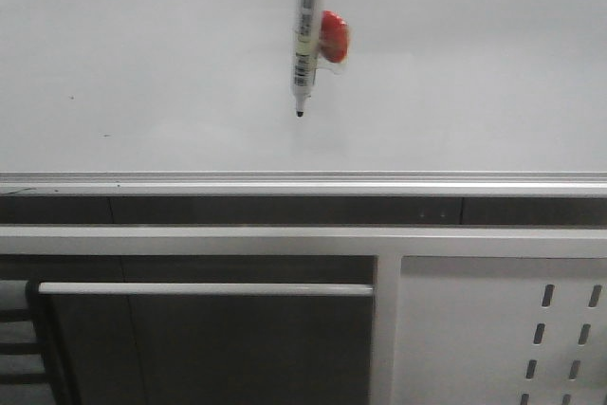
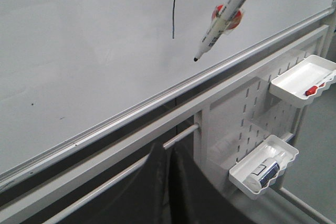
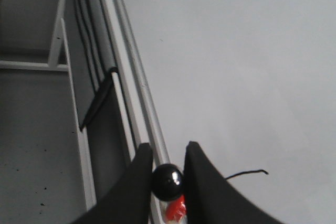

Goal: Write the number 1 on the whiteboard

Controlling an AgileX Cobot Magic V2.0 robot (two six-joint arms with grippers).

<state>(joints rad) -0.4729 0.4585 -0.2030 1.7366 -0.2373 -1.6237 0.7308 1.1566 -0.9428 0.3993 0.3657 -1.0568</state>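
The whiteboard (image 1: 142, 54) fills the back of the front view, edged below by a silver rail (image 1: 303, 180). The number 1 (image 2: 174, 14) is a thin black stroke on it; it also shows in the right wrist view (image 3: 247, 173). In the front view it is hidden. My right gripper (image 3: 168, 153) is shut on the black top end of a white marker (image 3: 167, 181). The marker (image 1: 306, 35) hangs tip down in front of the board, its tip (image 2: 196, 59) below and beside the stroke. My left gripper (image 2: 167, 148) is low, shut and empty.
A red piece (image 1: 334, 37) sticks to the marker. Below the rail are a white bar (image 1: 204, 288) and a slotted white panel (image 1: 503, 329). Two white trays hang on it, an upper tray (image 2: 286, 85) and a lower tray (image 2: 239, 174), each holding small items.
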